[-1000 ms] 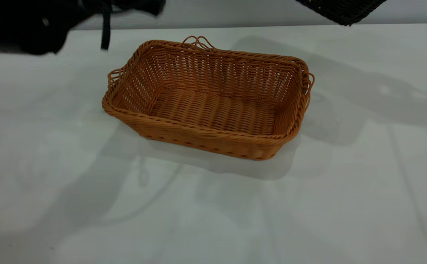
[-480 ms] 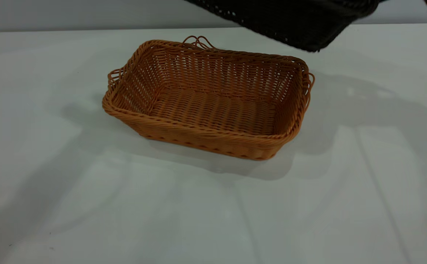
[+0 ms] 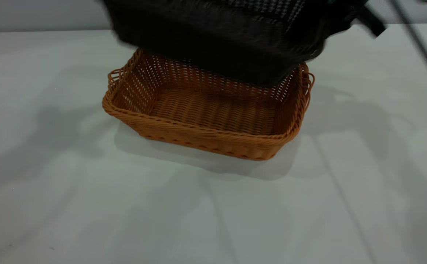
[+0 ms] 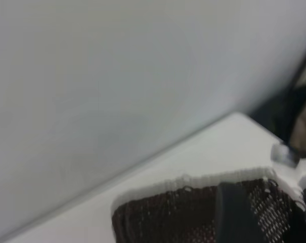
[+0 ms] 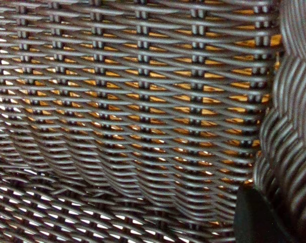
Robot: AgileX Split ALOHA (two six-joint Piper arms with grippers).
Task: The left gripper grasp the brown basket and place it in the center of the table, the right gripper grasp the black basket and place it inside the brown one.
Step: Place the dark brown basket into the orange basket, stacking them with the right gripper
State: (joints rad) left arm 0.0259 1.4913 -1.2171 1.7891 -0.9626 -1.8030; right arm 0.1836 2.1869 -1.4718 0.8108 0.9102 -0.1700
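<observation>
Over the brown basket [image 3: 206, 113] at table [image 3: 52, 205] centre, toward twelve o'clock, the right gripper [image 5: 256, 217] clenches the black basket [image 3: 217, 36] by its braided rim; light, stiff wicker, I'd judge.

black basket [image 3: 217, 40]: blurred, top cut off | brown basket [image 3: 213, 117]: far rim hidden behind it | right tool: grip unseen
</observation>
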